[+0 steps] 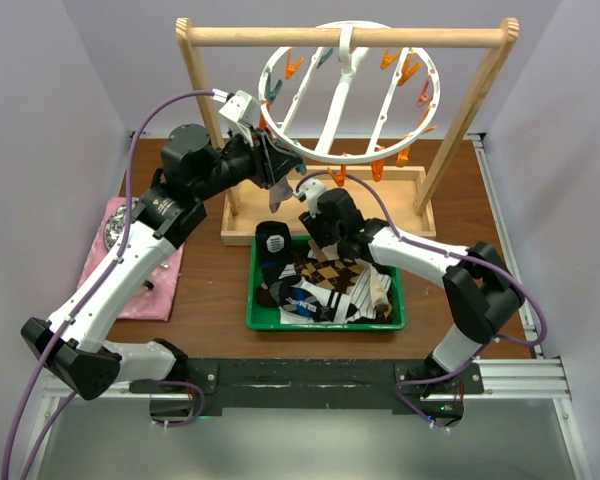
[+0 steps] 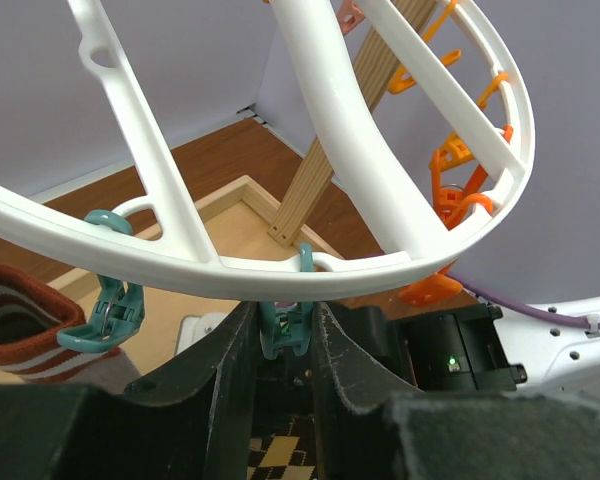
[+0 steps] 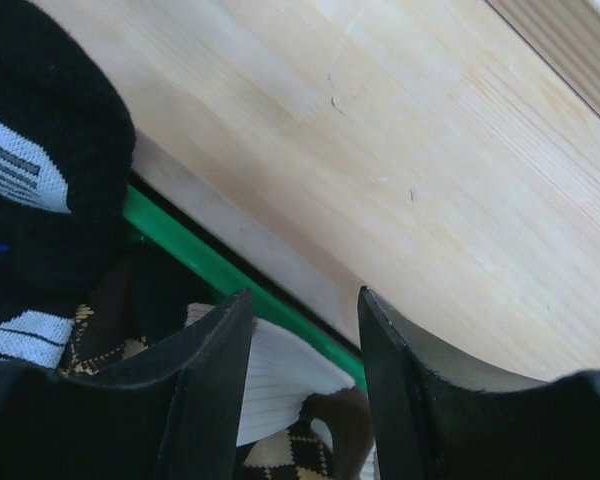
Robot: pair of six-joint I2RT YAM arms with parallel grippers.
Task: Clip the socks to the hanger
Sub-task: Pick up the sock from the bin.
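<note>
left pincer (image 2: pixel 283 312) pinched a teal peg (image 2: pixel 280 336) on the hanger (image 2: pixel 180 262) rim; right pincer (image 3: pixel 305 298) stood spread, holding nothing, above the socks (image 1: pixel 325 280) in the green tray (image 1: pixel 325 324).

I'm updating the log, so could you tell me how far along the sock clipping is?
Done: perhaps one striped sock hangs at the hanger, its clip unseen. In hand: the left gripper brackets a teal peg; the right gripper is open, empty. Left: the socks piled in the tray.
</note>
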